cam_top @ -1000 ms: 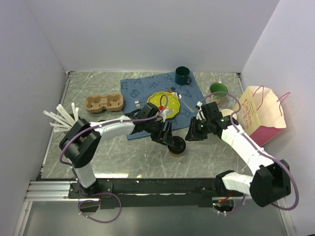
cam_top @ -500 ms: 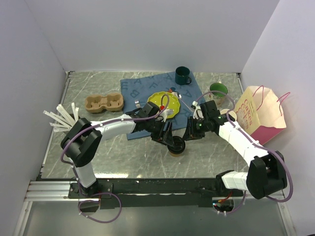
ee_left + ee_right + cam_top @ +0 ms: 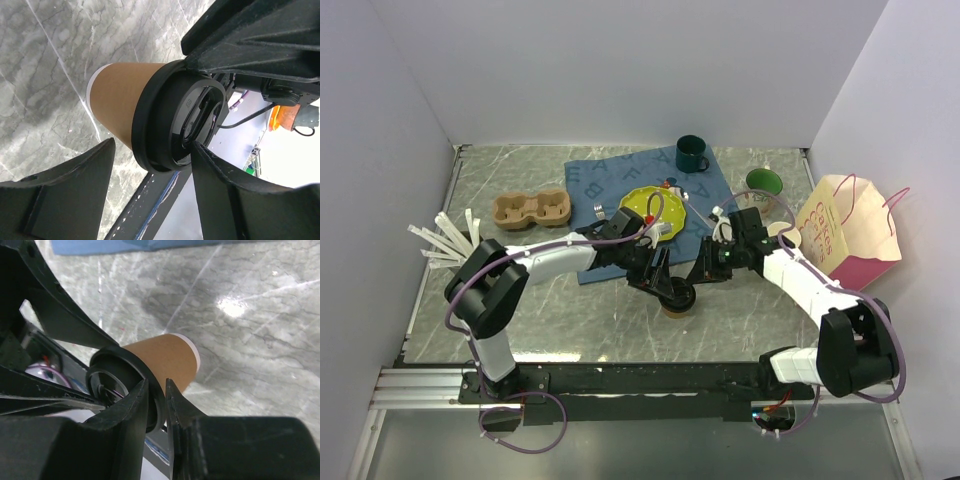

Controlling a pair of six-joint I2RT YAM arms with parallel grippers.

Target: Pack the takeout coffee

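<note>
Start on your left: the cardboard cup carrier (image 3: 530, 208) sits well apart from the left jaws and plays no part here. Your left gripper (image 3: 153, 150) is spread wide, one finger on each side of the takeout coffee (image 3: 127, 102). No clear gap shows between the fingers and the lid, so it grips the cup.

The cup is right between the two sets of jaws, in the middle of the marble table (image 3: 570, 325). It looks upright, with its long axis vertical, the black lid (image 3: 175, 125) facing up and the narrow base pointing down. You can't tell from these views whether the base rests on the marble or hangs just clear of it.

Now your right gripper (image 3: 156, 390): its fingers are drawn almost together, with only a thin slot between them. The lid's rim sits in that slot, but this one does not hold the cup.

Further right, the pink-and-cream paper bag (image 3: 855, 235) lies well beyond the right jaws, mouth open. So nothing is packed yet. By my reckoning the grip is made, and the lift, the carry to the bag and the release are all left to do.
</note>
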